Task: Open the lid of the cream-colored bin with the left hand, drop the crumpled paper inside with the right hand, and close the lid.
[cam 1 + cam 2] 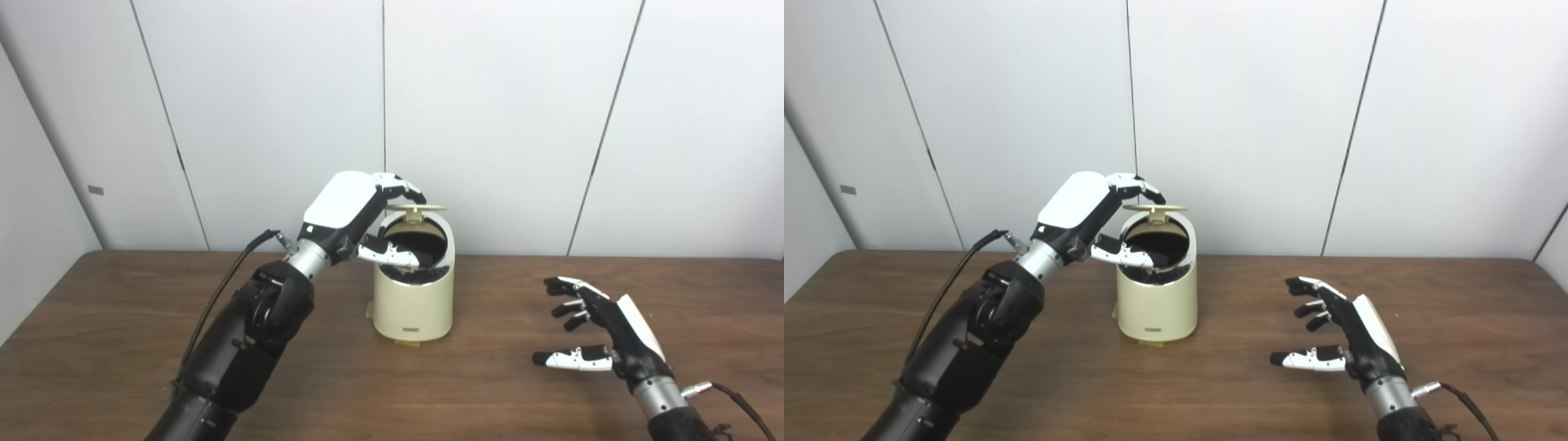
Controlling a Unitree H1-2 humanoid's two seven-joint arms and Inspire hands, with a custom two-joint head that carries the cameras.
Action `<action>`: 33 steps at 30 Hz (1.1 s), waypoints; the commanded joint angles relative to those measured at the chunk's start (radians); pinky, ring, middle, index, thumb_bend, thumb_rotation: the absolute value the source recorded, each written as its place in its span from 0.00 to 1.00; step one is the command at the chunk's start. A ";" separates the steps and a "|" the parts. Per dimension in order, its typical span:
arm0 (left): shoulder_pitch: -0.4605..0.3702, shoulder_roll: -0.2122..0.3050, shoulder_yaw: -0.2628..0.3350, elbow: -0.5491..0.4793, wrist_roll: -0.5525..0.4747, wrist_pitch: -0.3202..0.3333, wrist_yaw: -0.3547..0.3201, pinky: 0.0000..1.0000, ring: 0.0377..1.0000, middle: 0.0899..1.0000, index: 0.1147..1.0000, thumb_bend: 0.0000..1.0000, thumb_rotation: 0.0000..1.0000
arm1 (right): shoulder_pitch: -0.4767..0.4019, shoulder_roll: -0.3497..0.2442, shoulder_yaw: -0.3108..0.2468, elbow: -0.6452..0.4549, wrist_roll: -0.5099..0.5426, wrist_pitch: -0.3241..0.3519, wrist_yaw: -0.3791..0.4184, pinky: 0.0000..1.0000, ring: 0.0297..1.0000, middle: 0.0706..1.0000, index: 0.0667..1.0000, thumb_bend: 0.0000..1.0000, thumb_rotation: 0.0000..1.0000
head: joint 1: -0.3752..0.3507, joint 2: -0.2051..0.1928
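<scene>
The cream-colored bin (413, 303) stands upright on the middle of the wooden table. Its lid (422, 208) is raised at the back, nearly level, and the dark inside shows. My left hand (349, 211) is over the bin's left rim. Its fingertips (409, 191) curl onto the lid's left edge and its thumb (392, 253) reaches across the opening below, well apart from them. My right hand (603, 334) hovers over the table to the right of the bin, open and empty. No crumpled paper is in view.
The brown wooden table (490, 392) runs across the whole picture. A white panelled wall (502, 122) stands close behind the bin. A cable (220, 288) runs along my left forearm.
</scene>
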 commanded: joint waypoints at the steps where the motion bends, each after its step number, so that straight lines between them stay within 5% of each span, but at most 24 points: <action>1: -0.026 0.019 0.006 -0.035 0.011 -0.026 0.038 0.75 0.84 0.71 0.68 0.90 0.48 | -0.035 -0.014 -0.012 -0.038 0.004 -0.005 -0.013 0.51 0.63 0.75 0.75 0.79 0.15 | -0.001 0.001; 33: 0.071 0.051 -0.006 -0.118 0.042 -0.038 0.009 0.76 0.85 0.72 0.69 0.90 0.53 | -0.038 -0.015 -0.004 -0.036 0.008 0.004 -0.007 0.51 0.64 0.76 0.76 0.81 0.17 | -0.014 0.029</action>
